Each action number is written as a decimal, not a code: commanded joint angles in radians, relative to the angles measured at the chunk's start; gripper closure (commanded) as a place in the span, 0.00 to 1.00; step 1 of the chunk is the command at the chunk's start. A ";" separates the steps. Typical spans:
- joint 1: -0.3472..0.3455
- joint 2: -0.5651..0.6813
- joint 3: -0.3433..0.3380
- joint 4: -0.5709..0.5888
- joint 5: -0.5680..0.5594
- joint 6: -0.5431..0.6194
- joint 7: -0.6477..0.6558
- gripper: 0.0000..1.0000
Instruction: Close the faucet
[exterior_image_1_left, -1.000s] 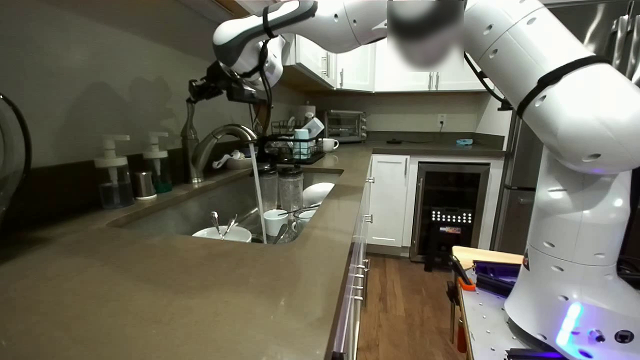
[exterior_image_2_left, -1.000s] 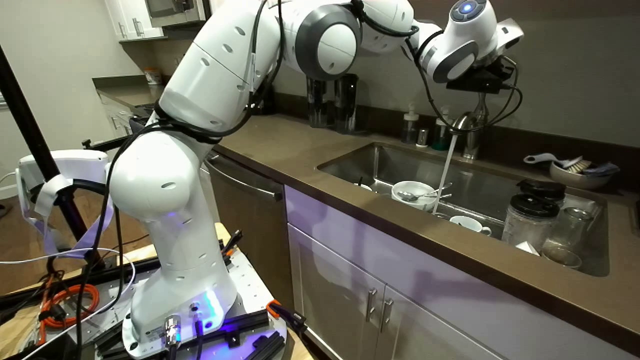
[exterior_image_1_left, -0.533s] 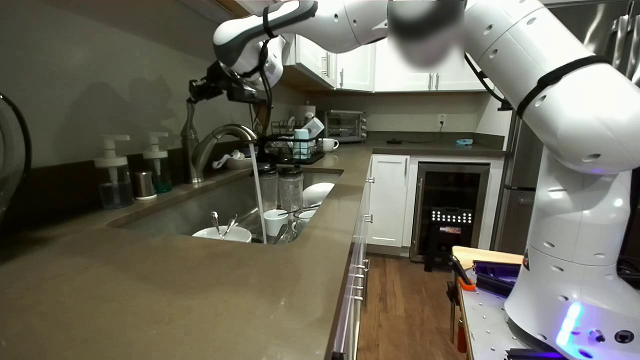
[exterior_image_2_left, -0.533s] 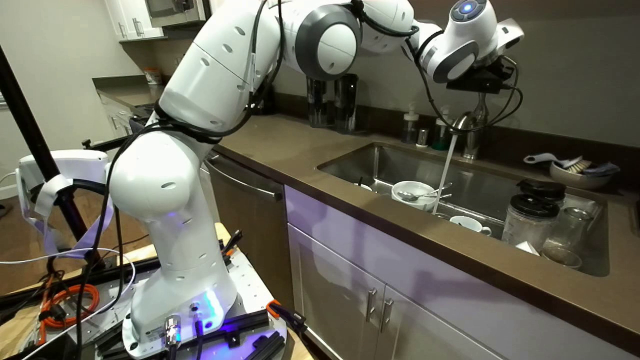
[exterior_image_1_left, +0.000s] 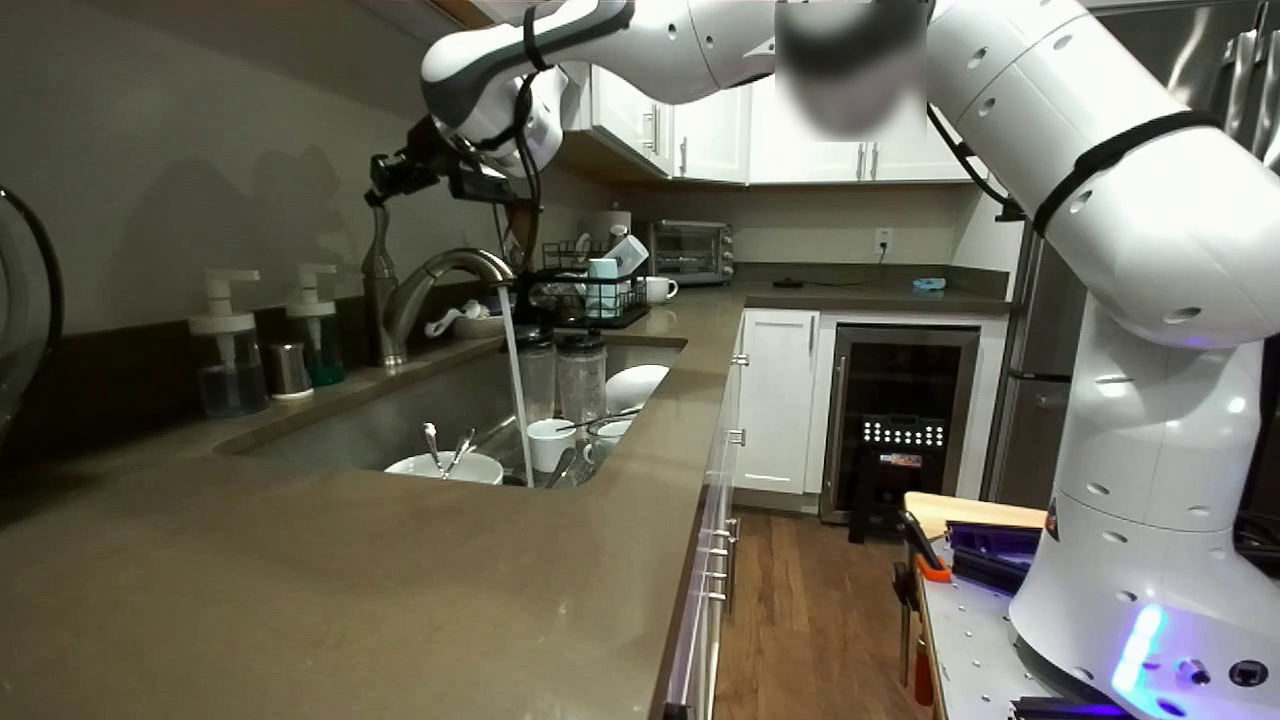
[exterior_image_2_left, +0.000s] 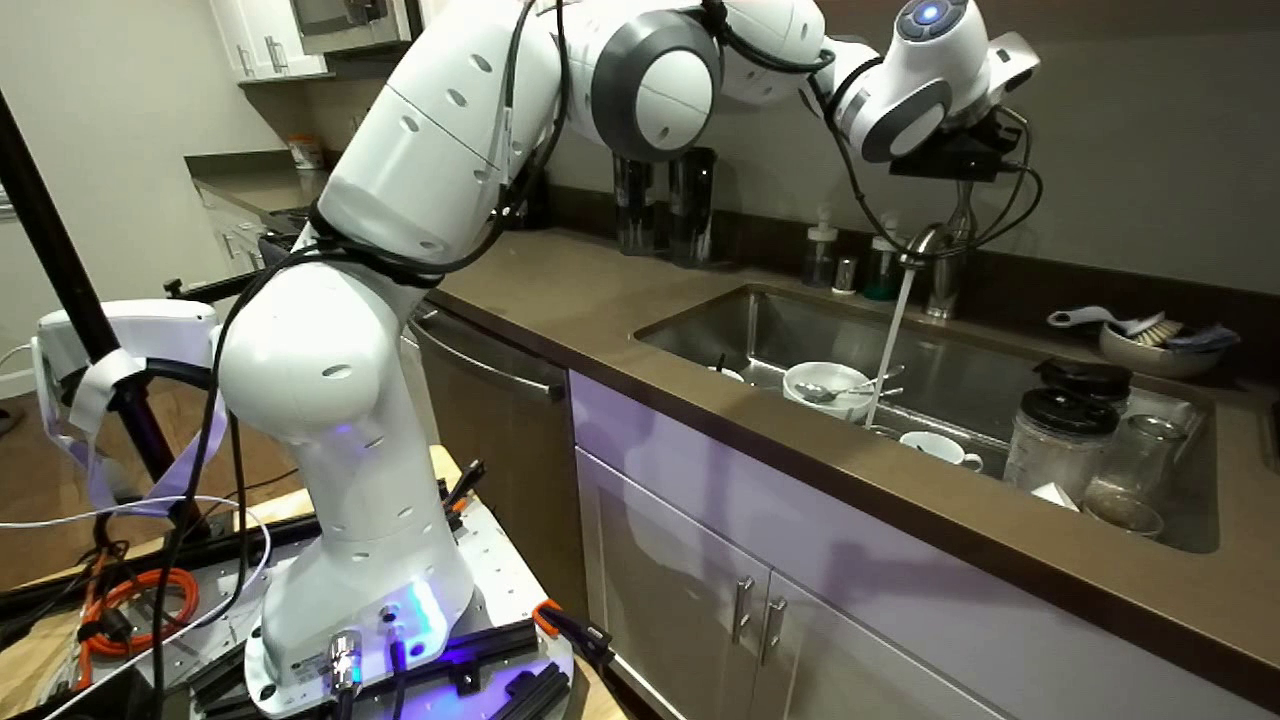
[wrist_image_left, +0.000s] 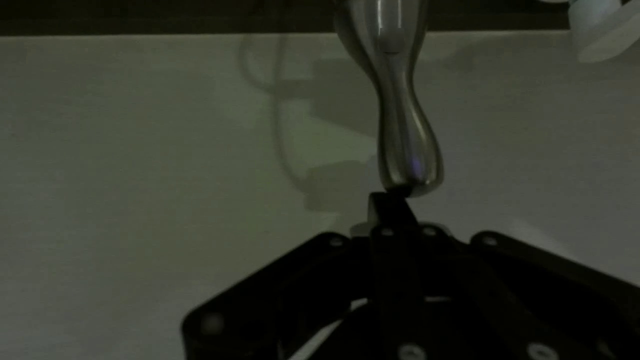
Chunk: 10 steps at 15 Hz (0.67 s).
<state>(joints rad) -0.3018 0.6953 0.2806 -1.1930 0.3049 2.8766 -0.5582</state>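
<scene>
Two dark fingers (wrist_image_left: 392, 212) of the claw (wrist_image_left: 397, 215) lie close together in the wrist view, with hardly any gap between them. Their tips come right up to the free end of the metal handle (wrist_image_left: 407, 145); I cannot be sure of contact, though in an exterior view the two seem to meet. The handle rises upright from the body of the faucet (exterior_image_1_left: 400, 312), which stands at the back of the sink (exterior_image_2_left: 815, 335), its thick spout (exterior_image_1_left: 455, 262) arching over the basin. Water (exterior_image_1_left: 518, 390) runs from the spout in a thin stream, seen in both exterior views.

Down in the sink, near the stream, a white bowl (exterior_image_2_left: 840, 408) holds spoons, with a white mug (exterior_image_2_left: 935, 447) near it and black-lidded jars (exterior_image_2_left: 1070, 412) farther along. On the brown surface (exterior_image_1_left: 450, 580) around the sink, two soap dispensers (exterior_image_1_left: 230, 378) stand near the faucet with a metal tumbler (exterior_image_1_left: 290, 370) between them; on its other side sits a pale bowl with a brush (exterior_image_2_left: 1150, 362). Beyond the sink are a dish rack (exterior_image_1_left: 625, 319) loaded with cups and a toaster oven (exterior_image_1_left: 690, 250). The white arm (exterior_image_1_left: 1150, 190) reaches across overhead.
</scene>
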 joint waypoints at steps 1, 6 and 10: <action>-0.002 0.012 0.003 0.022 -0.010 -0.010 -0.022 0.99; 0.005 -0.004 -0.023 0.002 -0.017 -0.032 -0.007 0.99; -0.005 -0.024 -0.016 -0.023 -0.011 -0.047 -0.019 0.99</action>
<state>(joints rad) -0.2979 0.6954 0.2659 -1.1929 0.3047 2.8703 -0.5601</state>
